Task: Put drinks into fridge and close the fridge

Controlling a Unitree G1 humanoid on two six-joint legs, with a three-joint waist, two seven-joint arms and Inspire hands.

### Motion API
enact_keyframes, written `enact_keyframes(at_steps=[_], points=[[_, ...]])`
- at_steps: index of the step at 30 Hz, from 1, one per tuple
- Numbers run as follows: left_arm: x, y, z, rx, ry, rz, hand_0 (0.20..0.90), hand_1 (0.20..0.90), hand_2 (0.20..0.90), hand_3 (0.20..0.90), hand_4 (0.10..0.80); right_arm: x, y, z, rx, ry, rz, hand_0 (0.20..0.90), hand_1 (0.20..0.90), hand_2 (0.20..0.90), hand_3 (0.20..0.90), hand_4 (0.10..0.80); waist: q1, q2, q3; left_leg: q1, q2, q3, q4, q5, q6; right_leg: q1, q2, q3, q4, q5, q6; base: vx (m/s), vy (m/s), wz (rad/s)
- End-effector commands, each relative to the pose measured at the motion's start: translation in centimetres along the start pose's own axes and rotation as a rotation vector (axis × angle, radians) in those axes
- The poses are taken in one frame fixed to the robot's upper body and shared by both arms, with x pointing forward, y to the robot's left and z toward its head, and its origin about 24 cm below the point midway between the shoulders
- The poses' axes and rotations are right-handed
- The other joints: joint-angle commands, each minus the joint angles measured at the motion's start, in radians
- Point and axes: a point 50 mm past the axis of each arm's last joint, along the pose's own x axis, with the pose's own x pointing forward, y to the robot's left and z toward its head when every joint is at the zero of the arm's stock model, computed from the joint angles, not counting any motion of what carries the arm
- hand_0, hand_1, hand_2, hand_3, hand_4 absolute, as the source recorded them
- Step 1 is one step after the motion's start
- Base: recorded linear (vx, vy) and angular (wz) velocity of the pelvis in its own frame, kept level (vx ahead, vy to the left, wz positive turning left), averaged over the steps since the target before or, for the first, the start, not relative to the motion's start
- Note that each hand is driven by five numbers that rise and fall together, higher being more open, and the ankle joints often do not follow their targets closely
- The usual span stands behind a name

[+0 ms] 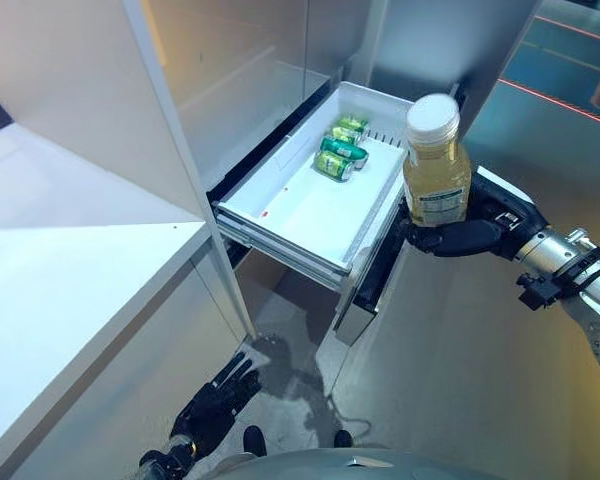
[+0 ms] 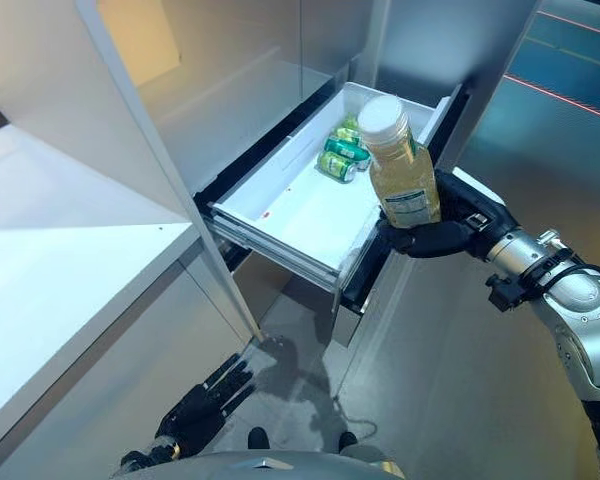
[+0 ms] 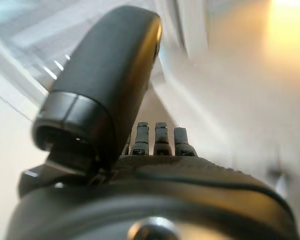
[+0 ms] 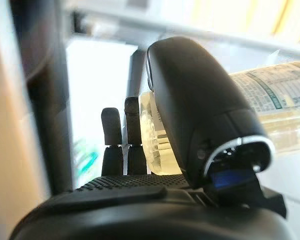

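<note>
My right hand (image 1: pixel 462 236) is shut on a bottle of yellow drink (image 1: pixel 435 166) with a white cap, held upright just right of the open white fridge drawer (image 1: pixel 290 215). The bottle also shows in the right wrist view (image 4: pixel 270 107) between thumb and fingers. Green cans (image 1: pixel 341 153) lie at the far end of the drawer. My left hand (image 1: pixel 218 398) hangs low by the floor with fingers straight, holding nothing; it also shows in the left wrist view (image 3: pixel 155 175).
A tall white panel (image 1: pixel 170 120) stands left of the drawer. A white counter (image 1: pixel 70 260) lies at the left. Grey floor (image 1: pixel 460 380) spreads below and to the right of the drawer.
</note>
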Motion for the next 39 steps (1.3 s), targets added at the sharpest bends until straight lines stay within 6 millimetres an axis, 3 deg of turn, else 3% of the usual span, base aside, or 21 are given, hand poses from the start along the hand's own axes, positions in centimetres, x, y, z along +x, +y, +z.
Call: enact_keyframes(at_steps=[1, 7, 15, 22, 27, 31, 39], points=[[0.7, 0.5, 2.6, 0.240, -0.097, 0.126, 0.900, 0.900, 0.900, 0.900, 0.800, 0.2, -4.7, 8.0, -0.158, -0.367, -0.208, 0.300, 0.300, 0.300, 0.200, 0.100, 0.051, -0.016, -0.076, 0.019, -0.038, -0.075, 0.002, -0.131, 0.026, -0.065, 0.086, -0.027, 0.004, 0.060, 0.026, 0.095, -0.116, -0.04], [0.0, 2.6, -0.2, 0.348, 0.086, 0.276, 0.900, 0.900, 0.900, 0.900, 0.800, 2.9, -5.9, 8.4, -0.200, -0.279, -0.187, 0.300, 0.300, 0.300, 0.200, 0.100, 0.079, -0.046, -0.081, 0.021, -0.028, -0.059, 0.002, -0.125, 0.017, -0.067, 0.096, -0.052, 0.003, 0.058, 0.026, 0.103, -0.106, -0.03], [-2.0, 5.2, -2.1, 0.375, 0.230, 0.374, 0.900, 0.900, 0.900, 0.900, 0.800, 5.6, -6.9, 8.9, -0.193, -0.215, -0.172, 0.300, 0.300, 0.300, 0.200, 0.100, 0.116, -0.073, -0.076, 0.020, -0.019, -0.069, 0.002, -0.125, 0.017, -0.062, 0.108, -0.061, 0.003, 0.049, 0.023, 0.112, -0.085, 0.08], [-2.5, 5.6, -2.5, 0.409, 0.264, 0.366, 0.900, 0.900, 0.900, 0.900, 0.800, 7.0, -7.0, 9.8, -0.217, -0.176, -0.150, 0.300, 0.300, 0.300, 0.200, 0.100, 0.144, -0.085, -0.068, 0.009, -0.016, -0.093, 0.002, -0.121, 0.019, -0.060, 0.113, -0.061, 0.003, 0.044, 0.019, 0.095, -0.042, 0.15], [-2.3, 5.7, -1.6, 0.427, 0.266, 0.377, 0.900, 0.900, 0.900, 0.900, 0.800, 8.3, -6.8, 9.7, -0.230, -0.128, -0.130, 0.300, 0.300, 0.300, 0.200, 0.100, 0.167, -0.094, -0.051, -0.002, -0.013, -0.110, 0.002, -0.116, 0.019, -0.061, 0.113, -0.070, 0.003, 0.044, 0.016, 0.047, -0.039, 0.14], [-2.3, 5.9, -1.3, 0.437, 0.276, 0.382, 0.900, 0.900, 0.900, 0.900, 0.800, 9.3, -6.5, 8.7, -0.221, -0.042, -0.105, 0.300, 0.300, 0.300, 0.200, 0.100, 0.185, -0.097, -0.042, -0.007, -0.013, -0.122, 0.002, -0.111, 0.019, -0.061, 0.110, -0.080, 0.003, 0.044, 0.014, 0.041, -0.027, 0.08], [-1.7, 5.8, -0.3, 0.460, 0.277, 0.372, 0.900, 0.900, 0.900, 0.900, 0.800, 10.7, -6.8, 3.4, -0.152, 0.235, -0.098, 0.300, 0.300, 0.300, 0.200, 0.100, 0.216, -0.094, -0.016, -0.017, -0.011, -0.136, 0.002, -0.104, 0.018, -0.063, 0.108, -0.095, 0.003, 0.047, 0.008, 0.011, -0.025, 0.07]])
